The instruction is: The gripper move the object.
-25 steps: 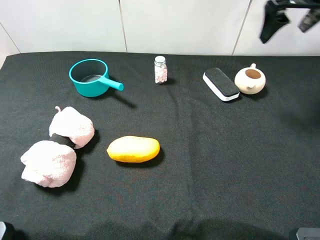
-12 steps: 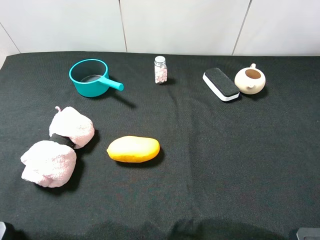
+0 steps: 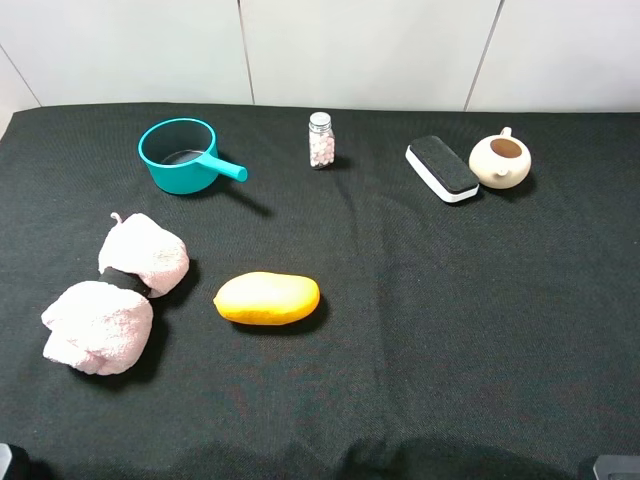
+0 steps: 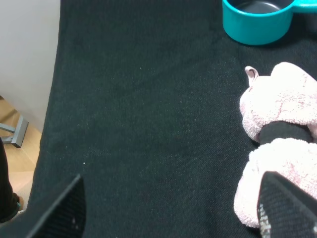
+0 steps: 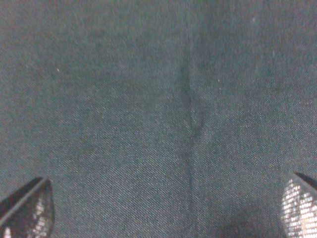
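The object, a flat block with a black felt top and a white base (image 3: pixel 443 168), lies at the back right of the black cloth, just left of a cream teapot (image 3: pixel 500 160). Neither gripper shows in the exterior view. In the left wrist view my left gripper (image 4: pixel 171 210) is open and empty, over the cloth's left side beside pink fluffy bundles (image 4: pixel 280 129). In the right wrist view my right gripper (image 5: pixel 161 208) is open and empty over bare black cloth. The block shows in neither wrist view.
A teal saucepan (image 3: pixel 180 155) stands at the back left, a small glass bottle (image 3: pixel 321 140) at the back middle. A yellow mango (image 3: pixel 267 298) lies near the centre. Two pink fluffy bundles (image 3: pixel 143 253) (image 3: pixel 98 327) lie at the left. The cloth's left edge (image 4: pixel 52 99) borders the floor.
One second ago a black arm showed at the top right corner of the exterior view; it has since left that view. The tabletop things have not moved.
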